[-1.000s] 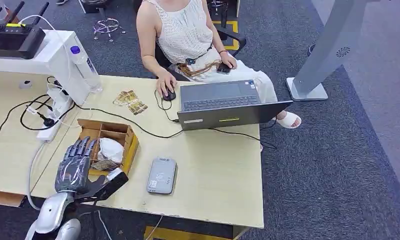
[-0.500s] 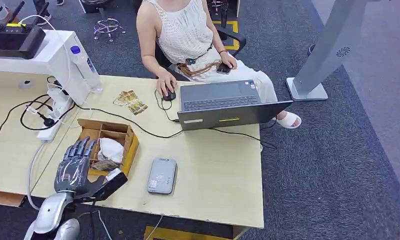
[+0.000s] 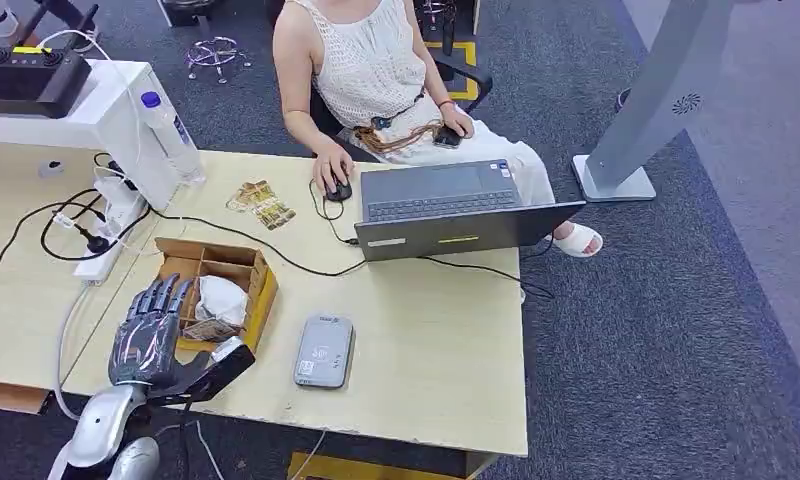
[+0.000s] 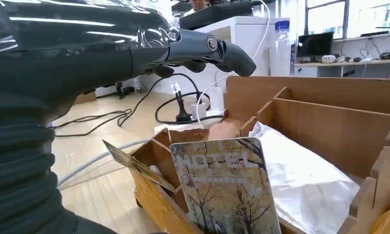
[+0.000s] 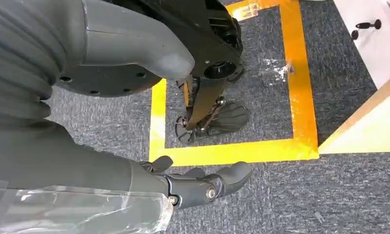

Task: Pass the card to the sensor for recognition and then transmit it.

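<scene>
Nothing on the desk has shifted since a second ago, and the left hand (image 3: 154, 330) has barely drifted, its dark glossy fingers (image 4: 217, 48) spread flat and holding nothing above the near end of the wooden box (image 3: 261, 290). From the left wrist, the card (image 4: 227, 187) stands upright in the box's near compartment, a stiff rounded-corner rectangle printed with bare trees; its smaller lettering is too blurred to read and its lower edge is cut off by the picture. A second, thinner card (image 4: 137, 165) leans beside it, mostly edge-on. Crumpled white plastic (image 4: 305, 175) fills the next compartment. The grey, rounded sensor (image 3: 324, 351) lies flat on the pale wood table (image 3: 436, 350), just beside the box. The right hand (image 5: 203, 185) hangs over grey carpet and yellow floor tape (image 5: 232, 153), fingers held open with nothing in them.
</scene>
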Robot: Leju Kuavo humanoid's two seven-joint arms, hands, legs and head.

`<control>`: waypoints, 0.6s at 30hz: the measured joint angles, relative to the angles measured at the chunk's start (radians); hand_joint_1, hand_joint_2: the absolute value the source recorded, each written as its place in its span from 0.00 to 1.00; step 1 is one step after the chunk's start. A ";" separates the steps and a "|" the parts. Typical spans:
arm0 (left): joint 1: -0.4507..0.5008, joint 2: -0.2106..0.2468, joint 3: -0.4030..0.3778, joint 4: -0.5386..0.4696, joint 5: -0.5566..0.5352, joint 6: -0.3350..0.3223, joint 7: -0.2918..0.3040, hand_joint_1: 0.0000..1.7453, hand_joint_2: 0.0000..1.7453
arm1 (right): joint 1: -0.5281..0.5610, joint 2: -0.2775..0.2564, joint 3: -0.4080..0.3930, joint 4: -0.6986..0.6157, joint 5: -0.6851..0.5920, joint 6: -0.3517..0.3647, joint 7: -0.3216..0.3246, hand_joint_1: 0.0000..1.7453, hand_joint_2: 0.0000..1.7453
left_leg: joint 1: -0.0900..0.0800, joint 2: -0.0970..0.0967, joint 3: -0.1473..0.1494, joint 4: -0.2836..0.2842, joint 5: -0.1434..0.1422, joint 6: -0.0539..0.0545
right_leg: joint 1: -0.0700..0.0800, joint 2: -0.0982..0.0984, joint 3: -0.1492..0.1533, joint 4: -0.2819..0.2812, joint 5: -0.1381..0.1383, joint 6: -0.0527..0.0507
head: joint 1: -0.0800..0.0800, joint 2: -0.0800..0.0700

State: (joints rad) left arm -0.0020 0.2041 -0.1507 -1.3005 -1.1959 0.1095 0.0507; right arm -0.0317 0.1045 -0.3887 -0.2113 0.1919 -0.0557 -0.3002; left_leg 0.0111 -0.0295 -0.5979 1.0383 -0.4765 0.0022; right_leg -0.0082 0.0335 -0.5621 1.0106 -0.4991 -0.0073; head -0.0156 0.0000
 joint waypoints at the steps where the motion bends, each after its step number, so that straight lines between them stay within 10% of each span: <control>1: 0.000 0.000 0.000 0.000 0.001 0.000 0.000 0.00 1.00 | 0.000 0.000 0.000 0.000 0.000 0.000 0.000 0.00 1.00 | 0.000 0.000 0.000 0.000 0.000 0.000 | 0.000 0.000 0.000 0.000 0.000 0.000 | 0.000 0.000; 18: 0.003 0.005 0.000 0.000 0.011 0.026 -0.004 0.00 1.00 | 0.000 0.006 -0.004 0.000 0.013 0.000 0.000 0.00 1.00 | 0.000 0.000 0.000 0.000 0.000 0.000 | 0.000 0.000 0.000 0.000 0.000 0.000 | 0.000 0.000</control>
State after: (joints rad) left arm 0.0011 0.2094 -0.1507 -1.3005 -1.1849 0.1354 0.0469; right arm -0.0316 0.1110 -0.3929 -0.2113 0.2045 -0.0557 -0.3006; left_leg 0.0111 -0.0295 -0.5980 1.0383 -0.4765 0.0022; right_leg -0.0082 0.0335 -0.5621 1.0106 -0.4991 -0.0073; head -0.0156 0.0000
